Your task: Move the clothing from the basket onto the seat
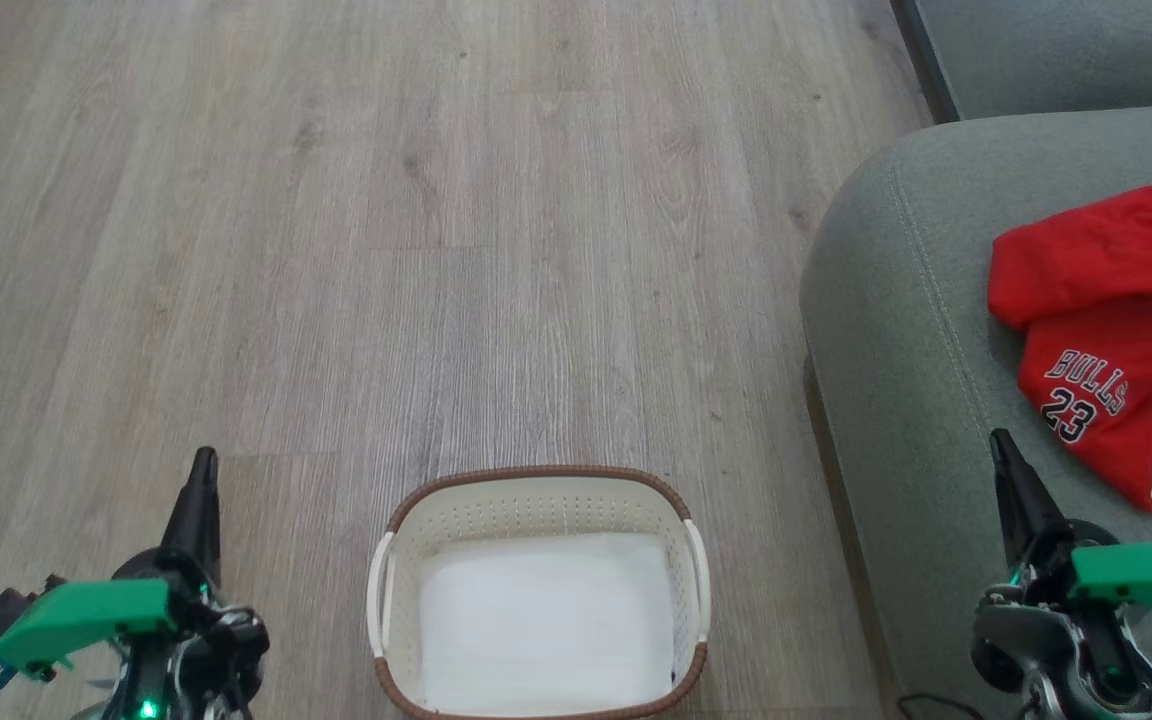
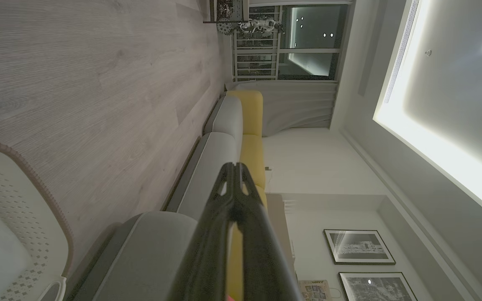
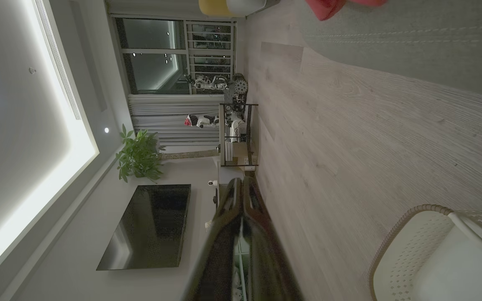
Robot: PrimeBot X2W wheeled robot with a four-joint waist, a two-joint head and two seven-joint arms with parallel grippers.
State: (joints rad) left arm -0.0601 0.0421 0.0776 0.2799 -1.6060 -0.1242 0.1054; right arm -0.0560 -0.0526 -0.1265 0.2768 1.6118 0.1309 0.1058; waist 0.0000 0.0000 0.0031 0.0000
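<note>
Though both jaws sit clenched and empty, the right gripper (image 1: 999, 442) — near the clothing (image 1: 1106, 270) on the seat (image 1: 896, 330) — could snag it off.

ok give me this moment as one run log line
clothing: on seat | basket: holds no clothing | left gripper: shut, holding nothing | right gripper: shut, holding nothing

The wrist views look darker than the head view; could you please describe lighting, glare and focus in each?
Head view: bright, even light, sharp; lettering on the clothing reads clearly, the basket looks washed out inside. Left wrist view: dim, the ceiling light strip glares, the left gripper is soft. Right wrist view: dim, same glare, the right gripper blurred.
</note>
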